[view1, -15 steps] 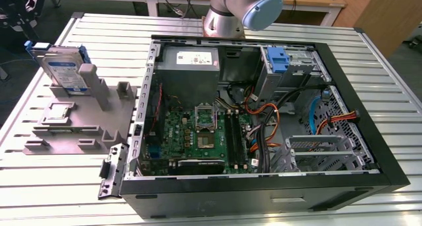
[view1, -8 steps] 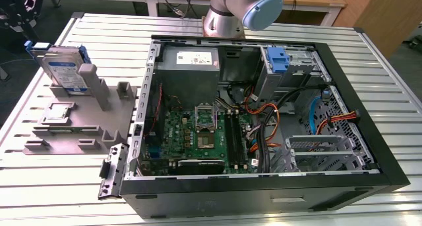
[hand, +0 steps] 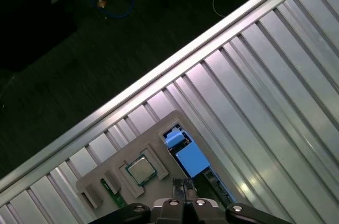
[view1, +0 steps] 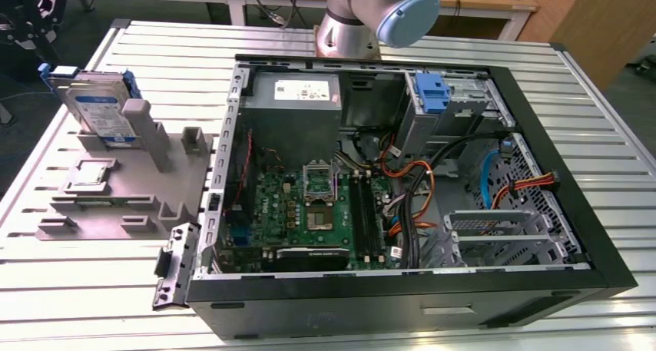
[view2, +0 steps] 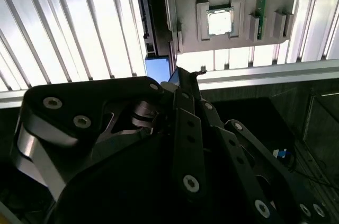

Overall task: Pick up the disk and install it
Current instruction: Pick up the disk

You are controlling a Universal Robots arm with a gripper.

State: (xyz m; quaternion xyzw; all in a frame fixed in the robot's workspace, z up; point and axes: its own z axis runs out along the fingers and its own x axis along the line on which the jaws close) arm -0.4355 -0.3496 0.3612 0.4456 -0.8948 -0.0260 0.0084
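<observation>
The disk (view1: 103, 109) stands upright on its edge in a slot of the grey holder plate (view1: 123, 190), at the exterior view's left, its white-and-blue label facing out and its blue carrier around it. In the first wrist view the disk (hand: 189, 156) shows from above, blue carrier end up. My gripper (hand: 183, 184) hangs above the disk and a little to one side of it, not touching, jaws shut with nothing between them. In the second wrist view the gripper (view2: 185, 74) sits close by the blue end of the disk (view2: 157, 68).
An open computer case (view1: 604, 251) lies on the slatted metal table (view1: 61, 305), with a motherboard, cables, a grey power supply (view1: 292, 94) and a blue latch (view1: 432, 94) at the drive bay. A processor chip (hand: 140, 170) rests on the holder plate. The table edge (hand: 159, 75) runs near the holder.
</observation>
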